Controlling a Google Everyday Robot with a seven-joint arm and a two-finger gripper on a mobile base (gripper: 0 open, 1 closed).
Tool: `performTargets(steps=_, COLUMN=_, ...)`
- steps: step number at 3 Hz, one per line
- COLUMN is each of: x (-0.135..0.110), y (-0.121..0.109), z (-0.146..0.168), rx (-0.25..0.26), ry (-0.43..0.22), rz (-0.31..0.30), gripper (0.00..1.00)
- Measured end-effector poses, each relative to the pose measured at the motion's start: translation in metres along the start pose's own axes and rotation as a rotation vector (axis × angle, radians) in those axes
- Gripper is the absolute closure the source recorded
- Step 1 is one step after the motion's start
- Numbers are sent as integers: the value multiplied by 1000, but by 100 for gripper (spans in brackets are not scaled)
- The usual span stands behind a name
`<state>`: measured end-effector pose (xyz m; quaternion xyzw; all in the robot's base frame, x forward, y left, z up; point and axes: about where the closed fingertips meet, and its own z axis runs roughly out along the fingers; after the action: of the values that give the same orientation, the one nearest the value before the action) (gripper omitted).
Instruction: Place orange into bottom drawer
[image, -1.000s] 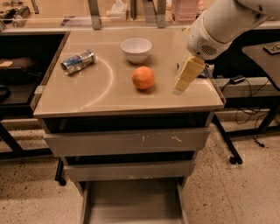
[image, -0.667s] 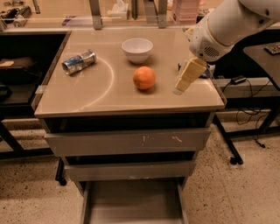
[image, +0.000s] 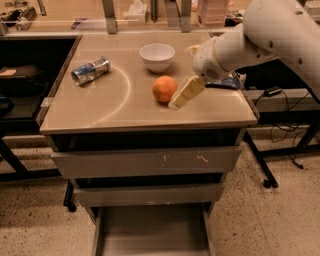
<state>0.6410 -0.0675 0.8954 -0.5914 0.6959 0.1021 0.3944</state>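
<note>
The orange (image: 164, 89) sits on the cabinet top (image: 120, 107), in front of the white bowl (image: 157, 56). My gripper (image: 182, 80) is just right of the orange, low over the top. It looks open, and one cream finger (image: 186, 92) slants down beside the fruit, close to touching it. It holds nothing. The bottom drawer (image: 152, 235) is pulled out at the foot of the cabinet, and its flat floor shows bare.
A crushed can (image: 90, 70) lies on its side at the left of the top. The two upper drawers (image: 145, 162) are shut. Black desks flank the cabinet, and cables and a table leg (image: 260, 165) are on the right.
My gripper has moved left across the top, from well right of the orange to right beside it. The orange, bowl and can have not moved.
</note>
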Motion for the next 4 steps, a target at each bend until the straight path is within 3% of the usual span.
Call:
performTargets(steps=1, x=-7, y=-3, z=29, rx=-29, ry=-53, rz=16, gripper=0)
performTargets(steps=3, x=16, y=3, z=74, rx=-128, ry=-20, rz=76, gripper=0)
performTargets(steps=4, x=18, y=4, z=77, rx=-135, ry=-17, rz=79, gripper=16)
